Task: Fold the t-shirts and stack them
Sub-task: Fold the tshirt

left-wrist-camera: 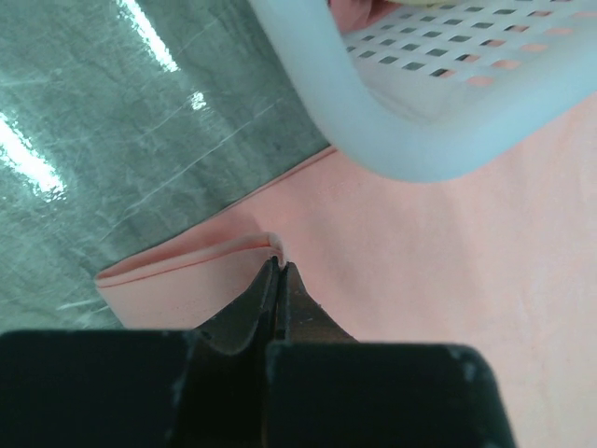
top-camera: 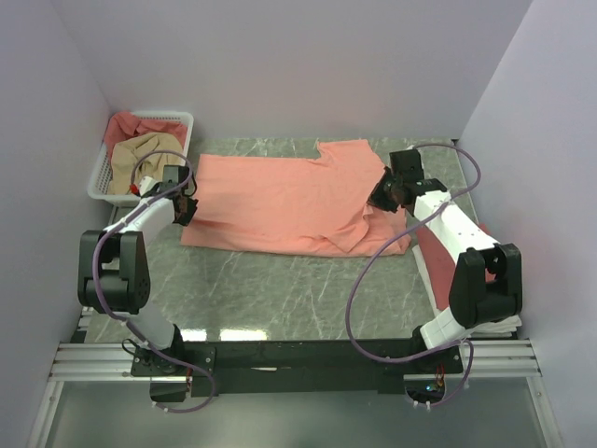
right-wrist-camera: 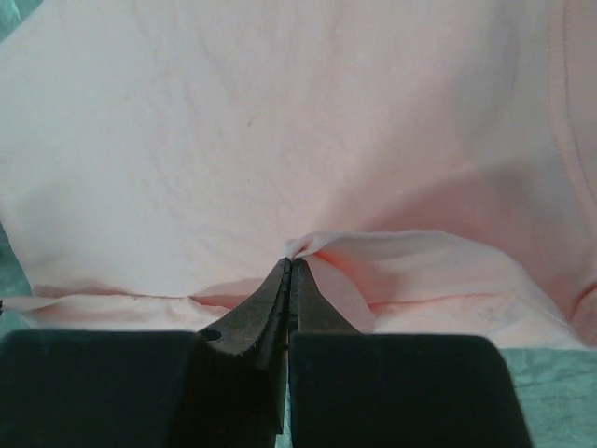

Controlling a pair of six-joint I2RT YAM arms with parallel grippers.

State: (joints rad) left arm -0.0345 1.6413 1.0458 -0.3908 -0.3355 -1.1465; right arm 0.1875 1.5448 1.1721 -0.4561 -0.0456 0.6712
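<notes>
Both arms reach forward, the left arm [top-camera: 145,213] bent at a raised elbow with its forearm angling inward and down, the right arm [top-camera: 448,224] mirroring it from the other side. The left gripper [top-camera: 187,211] and right gripper [top-camera: 378,197] sit low, jaws pressed together (each nipping a fold of the salmon-pink t-shirt [top-camera: 280,201])

- The overhead camera hangs high above and behind the near edge of the table [top-camera: 280,299]. It looks down and forward, from far enough back to take in the whole surface.
- The left wrist camera sits just behind the left gripper [left-wrist-camera: 278,269], very near the cloth, facing along its fingers toward the white basket [left-wrist-camera: 420,140].
- The right wrist camera looks past the right gripper [right-wrist-camera: 289,266], equally close.
- All three views share the salmon-pink t-shirt [top-camera: 280,201]. The overhead and left wrist views also share the basket.
</notes>
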